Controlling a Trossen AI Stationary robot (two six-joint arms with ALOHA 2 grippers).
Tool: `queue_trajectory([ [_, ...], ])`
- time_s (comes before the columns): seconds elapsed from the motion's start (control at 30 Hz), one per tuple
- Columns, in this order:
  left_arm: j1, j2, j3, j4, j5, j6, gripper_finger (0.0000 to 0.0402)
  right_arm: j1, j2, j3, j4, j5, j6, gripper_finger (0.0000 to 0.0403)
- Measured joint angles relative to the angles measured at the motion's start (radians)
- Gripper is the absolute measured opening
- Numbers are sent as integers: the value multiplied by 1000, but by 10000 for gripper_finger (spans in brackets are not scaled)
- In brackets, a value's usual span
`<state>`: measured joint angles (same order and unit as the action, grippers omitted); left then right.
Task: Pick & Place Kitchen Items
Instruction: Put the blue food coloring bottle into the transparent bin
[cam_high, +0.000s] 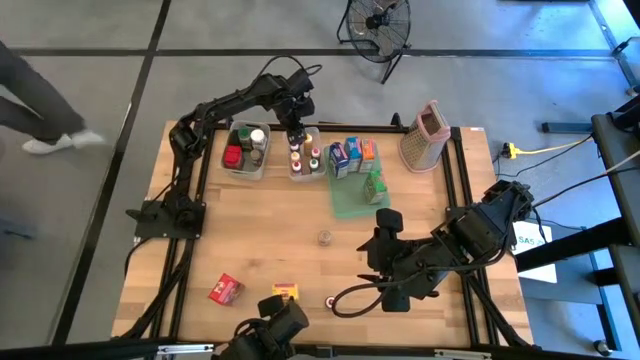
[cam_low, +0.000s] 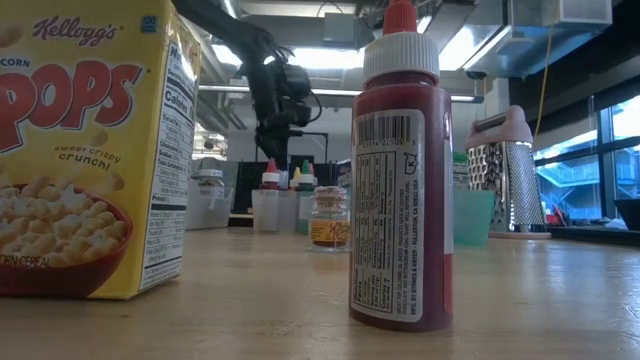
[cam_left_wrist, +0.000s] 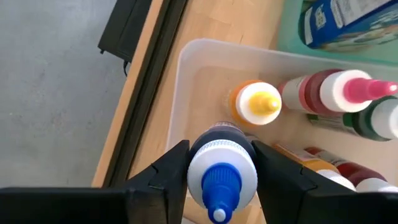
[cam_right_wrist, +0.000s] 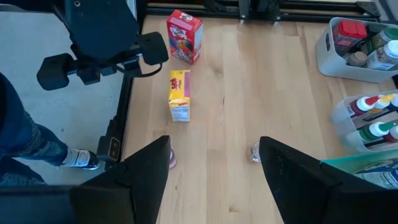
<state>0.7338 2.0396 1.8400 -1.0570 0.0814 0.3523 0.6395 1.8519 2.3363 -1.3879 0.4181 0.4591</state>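
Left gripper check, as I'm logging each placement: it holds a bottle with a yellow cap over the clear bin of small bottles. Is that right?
Not quite: the cap is blue, not yellow. The left wrist view shows the left gripper shut on the blue-capped bottle over the clear bin; the yellow-capped bottle already stands inside it.

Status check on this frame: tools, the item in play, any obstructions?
Left tool shut on blue-capped bottle, over the clear bin of bottles. Right tool open, empty, above the table. Yellow-capped bottle close beside; nothing blocking.
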Motion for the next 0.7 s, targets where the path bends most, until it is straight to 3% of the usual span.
queue_trajectory([
  [0.7, -2, 0, -51, 108, 52, -8, 150, -11, 1, 0, -8, 1, -4, 250],
])
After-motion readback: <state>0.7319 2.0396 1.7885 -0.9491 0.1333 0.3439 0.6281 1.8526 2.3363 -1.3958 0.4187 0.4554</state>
